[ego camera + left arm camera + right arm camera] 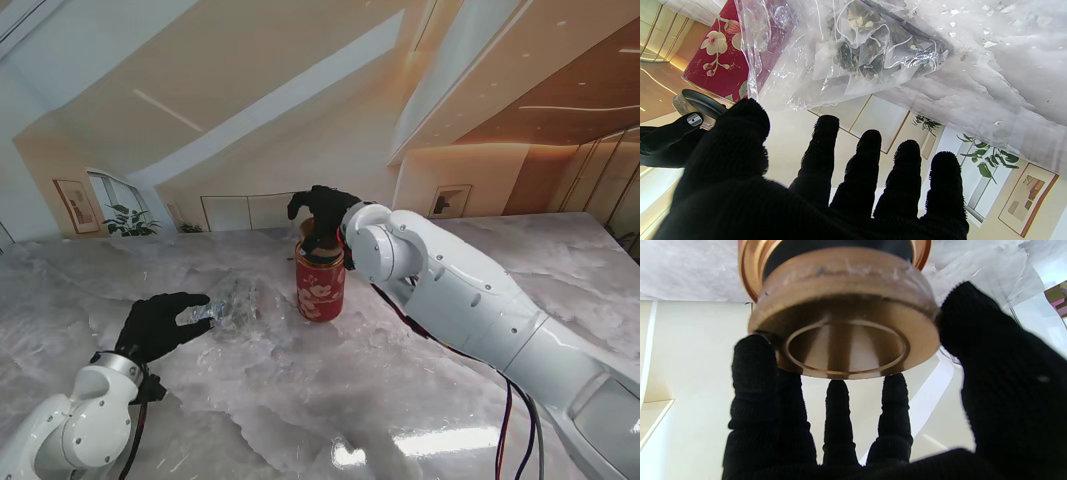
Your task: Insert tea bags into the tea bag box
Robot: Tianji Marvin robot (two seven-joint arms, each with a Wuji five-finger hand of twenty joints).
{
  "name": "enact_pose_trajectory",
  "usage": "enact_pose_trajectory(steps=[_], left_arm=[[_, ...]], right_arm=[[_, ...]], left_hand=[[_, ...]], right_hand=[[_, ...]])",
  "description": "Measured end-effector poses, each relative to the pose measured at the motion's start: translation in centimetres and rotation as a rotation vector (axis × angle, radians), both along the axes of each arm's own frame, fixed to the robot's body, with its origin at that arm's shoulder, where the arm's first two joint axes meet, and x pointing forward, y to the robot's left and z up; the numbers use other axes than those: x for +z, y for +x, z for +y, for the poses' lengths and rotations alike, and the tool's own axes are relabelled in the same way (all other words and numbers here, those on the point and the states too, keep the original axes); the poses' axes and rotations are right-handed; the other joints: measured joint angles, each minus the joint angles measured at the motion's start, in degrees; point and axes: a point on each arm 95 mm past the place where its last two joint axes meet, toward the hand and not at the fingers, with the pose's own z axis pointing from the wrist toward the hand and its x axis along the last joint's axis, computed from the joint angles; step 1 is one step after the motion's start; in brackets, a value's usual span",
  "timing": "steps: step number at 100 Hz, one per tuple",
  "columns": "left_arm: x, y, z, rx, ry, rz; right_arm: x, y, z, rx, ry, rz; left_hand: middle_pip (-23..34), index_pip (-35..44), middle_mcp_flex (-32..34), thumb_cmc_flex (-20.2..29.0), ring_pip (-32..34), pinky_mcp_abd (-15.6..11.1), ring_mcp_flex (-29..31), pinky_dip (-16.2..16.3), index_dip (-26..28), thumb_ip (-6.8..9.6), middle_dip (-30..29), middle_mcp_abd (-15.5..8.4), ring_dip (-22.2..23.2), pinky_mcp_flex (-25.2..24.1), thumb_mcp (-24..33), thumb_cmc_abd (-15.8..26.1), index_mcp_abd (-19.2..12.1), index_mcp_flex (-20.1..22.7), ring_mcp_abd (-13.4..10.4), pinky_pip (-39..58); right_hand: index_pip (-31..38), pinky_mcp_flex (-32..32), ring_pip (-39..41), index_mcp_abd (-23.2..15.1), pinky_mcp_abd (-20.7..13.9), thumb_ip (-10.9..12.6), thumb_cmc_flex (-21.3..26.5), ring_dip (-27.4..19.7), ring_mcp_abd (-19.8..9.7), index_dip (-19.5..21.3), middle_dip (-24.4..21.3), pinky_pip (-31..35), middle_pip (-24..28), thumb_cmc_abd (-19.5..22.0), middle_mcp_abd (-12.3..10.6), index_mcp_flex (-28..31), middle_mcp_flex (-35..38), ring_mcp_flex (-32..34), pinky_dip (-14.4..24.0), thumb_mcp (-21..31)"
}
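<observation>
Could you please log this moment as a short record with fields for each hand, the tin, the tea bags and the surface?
surface: pale marble table top
container: red floral cylindrical tea tin, upright, gold rim
lid: round gold metal lid, lifted just clear of the tin's mouth
right hand: black-gloved right hand, fingers and thumb gripping the lid
tea bags: clear plastic bag of mesh tea bags, lying left of the tin
left hand: black-gloved left hand, fingers spread, at the bag's edge; grip unclear

Glossy white shells cover both arms (470,300). Black knitted gloves clothe the left hand (158,325) and right hand (322,210). Red and black cables (512,420) trail beneath the right arm.
</observation>
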Motion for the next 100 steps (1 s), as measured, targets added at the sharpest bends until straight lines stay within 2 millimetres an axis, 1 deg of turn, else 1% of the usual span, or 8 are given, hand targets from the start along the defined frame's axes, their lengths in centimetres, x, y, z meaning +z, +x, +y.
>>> enact_pose_trajectory(steps=[20, 45, 63, 70, 73, 100], left_arm=[[0.0, 0.2, -0.1, -0.003, -0.001, 0.006], [-0.1, 0.4, -0.1, -0.003, 0.001, 0.008], [-0.2, 0.5, -0.1, -0.003, 0.0, 0.008], [-0.2, 0.5, -0.1, -0.003, 0.0, 0.008], [-0.3, 0.5, 0.0, -0.003, 0.0, 0.008], [-0.3, 0.5, 0.0, -0.003, -0.003, 0.006]], right_arm=[[-0.2, 0.1, 0.6, 0.013, -0.028, 0.014], [-0.5, 0.2, 0.8, 0.02, -0.059, 0.013], [-0.4, 0.2, 0.9, 0.022, -0.087, 0.008], [-0.4, 0.2, 0.9, 0.021, -0.096, 0.008], [-0.3, 0.2, 0.9, 0.021, -0.101, 0.008], [-0.2, -0.1, 1.1, 0.033, -0.139, 0.012]], left_hand=[[0.0, 0.0, 0.0, 0.0, 0.0, 0.0, 0.0, 0.0, 0.0, 0.0, 0.0, 0.0, 0.0, 0.0, 0.0, 0.0, 0.0, 0.0, 0.0, 0.0], [0.0, 0.01, 0.0, 0.0, 0.0, 0.0, 0.0, 0.0, 0.0, 0.0, 0.0, 0.0, 0.0, 0.0, 0.0, 0.0, 0.0, 0.0, 0.0, 0.0], [0.0, 0.01, 0.0, 0.0, 0.0, 0.0, 0.0, 0.0, 0.0, 0.0, 0.0, 0.0, 0.0, 0.0, 0.0, 0.0, 0.0, 0.0, 0.0, 0.01], [0.0, 0.01, 0.0, 0.0, 0.0, 0.0, 0.0, 0.0, 0.0, 0.0, 0.0, 0.0, 0.0, 0.0, 0.0, 0.0, 0.0, 0.0, 0.0, 0.01], [0.0, 0.01, 0.0, 0.0, 0.0, 0.0, 0.0, 0.0, 0.0, 0.0, 0.0, 0.0, 0.0, 0.0, 0.0, 0.0, 0.0, 0.0, 0.0, 0.01], [0.0, 0.01, 0.0, 0.0, 0.0, 0.0, 0.0, 0.0, 0.0, 0.0, 0.0, 0.0, 0.0, 0.0, 0.0, 0.0, 0.0, 0.0, 0.0, 0.01]], right_hand=[[0.0, -0.11, 0.0, 0.4, 0.01, 0.0, 0.01, 0.0, 0.0, 0.0, 0.01, -0.01, 0.0, 0.0, 0.0, 0.0, 0.0, 0.0, 0.0, 0.0], [0.0, -0.69, 0.0, 0.43, 0.04, 0.0, 0.01, 0.0, 0.0, 0.0, 0.01, -0.03, 0.0, 0.0, 0.0, 0.0, 0.0, 0.0, 0.02, 0.0], [-0.01, -0.73, 0.0, 0.51, 0.06, 0.0, 0.01, 0.0, 0.0, 0.0, 0.0, -0.03, 0.0, 0.0, 0.0, 0.0, 0.0, 0.0, 0.08, 0.0], [0.59, -0.84, 0.0, 0.66, 0.06, 0.0, 0.0, 0.0, 0.0, 0.07, 0.01, -0.03, 0.0, 0.0, 0.0, 0.52, 0.0, 0.0, 0.67, 0.0], [-0.51, -0.85, 0.0, 0.76, 0.06, 0.0, 0.01, 0.0, 0.0, 0.07, 0.01, -0.03, 0.0, 0.0, 0.0, 0.52, 0.0, 0.0, 0.68, 0.0], [-0.54, -1.43, 0.0, 1.23, 0.07, 0.0, 0.01, 0.0, 0.0, 0.07, 0.01, -0.03, 0.0, 0.0, 0.0, 0.52, 0.0, 0.0, 0.71, 0.0]])
